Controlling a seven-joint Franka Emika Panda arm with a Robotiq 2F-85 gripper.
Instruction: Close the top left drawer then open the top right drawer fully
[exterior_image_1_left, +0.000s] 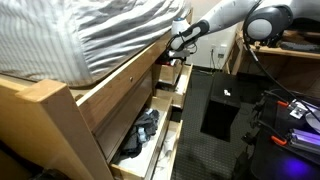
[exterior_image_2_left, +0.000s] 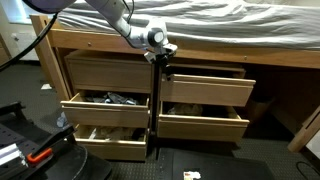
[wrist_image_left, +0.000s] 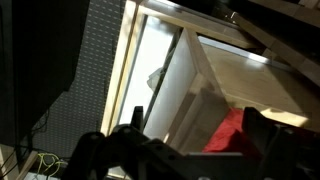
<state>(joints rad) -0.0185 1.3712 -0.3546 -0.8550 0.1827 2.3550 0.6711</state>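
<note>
Striped bedding (exterior_image_2_left: 230, 18) is seen across the top, with the pine drawer bank set beneath it. Starting at the left: the top left drawer (exterior_image_2_left: 105, 72) is shown with its plain front flush to the frame, so the closing step is judged done. Under it, a lower left drawer (exterior_image_2_left: 100, 108) is seen pulled out, with dark clothing (exterior_image_2_left: 115, 99) heaped inside.

Now to the middle: the gripper (exterior_image_2_left: 160, 68) is held at the head of the central divider (exterior_image_2_left: 153, 120) between the two columns. It is pointed downward and level with the top row. The pincer is released; its tips are lost in dark blur, but its fingers are shown wide apart by the wrist view.

On to the right: the top right drawer (exterior_image_2_left: 205, 88) is found just beside the gripper. Its front is apparently a little forward of the frame, with a dark gap above it. The opening step is therefore judged to be in hand. For the next move, a firm hold on the near top edge of that front is called for. A long, straight pull away from the bed is then needed, until the drawer is fully out.
</note>
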